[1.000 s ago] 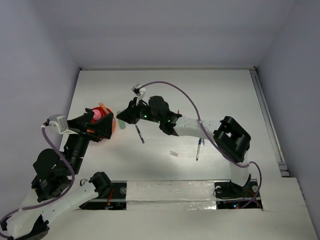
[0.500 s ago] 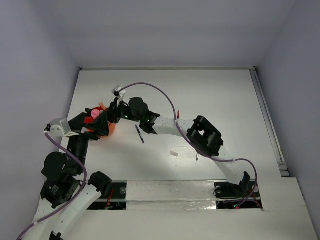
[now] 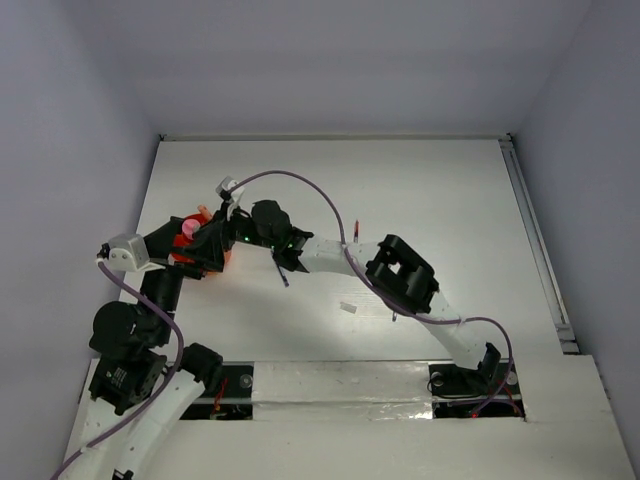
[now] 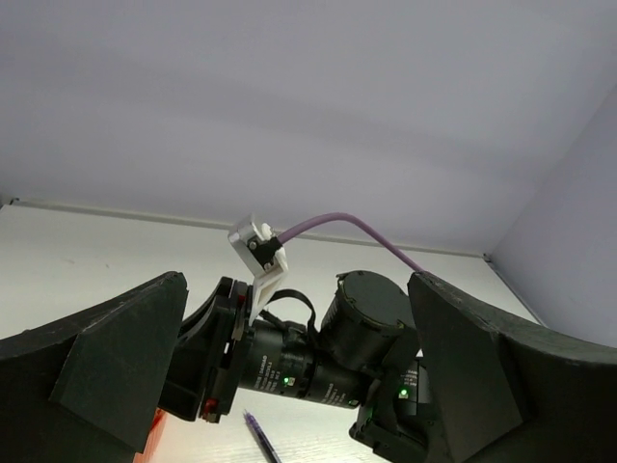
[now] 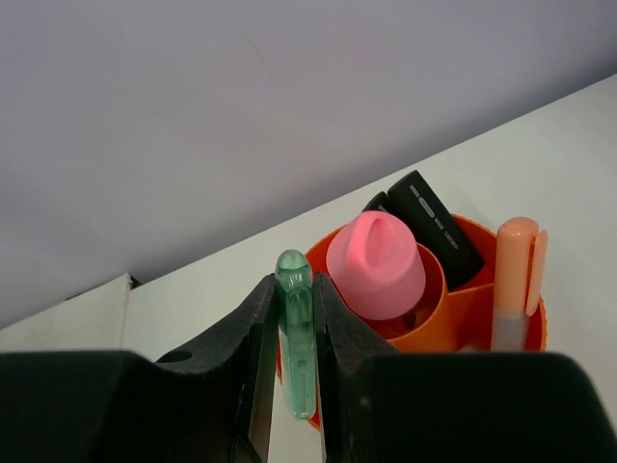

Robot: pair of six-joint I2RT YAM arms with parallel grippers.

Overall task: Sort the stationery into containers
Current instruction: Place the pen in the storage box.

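White tabletop (image 3: 430, 180) under grey walls carries the orange pot (image 5: 463, 311) at about 9 o'clock. The right gripper (image 5: 294, 294) pinches a pale green marker (image 5: 298, 359) at the pot's 9 o'clock edge in its wrist view. A pink-capped tube (image 5: 376, 265) and an orange marker (image 5: 513, 280) stand in the pot. The left gripper (image 4: 297, 318) is spread wide beside the pot. A blue pen (image 3: 280, 268) lies at the pot's 3 o'clock.
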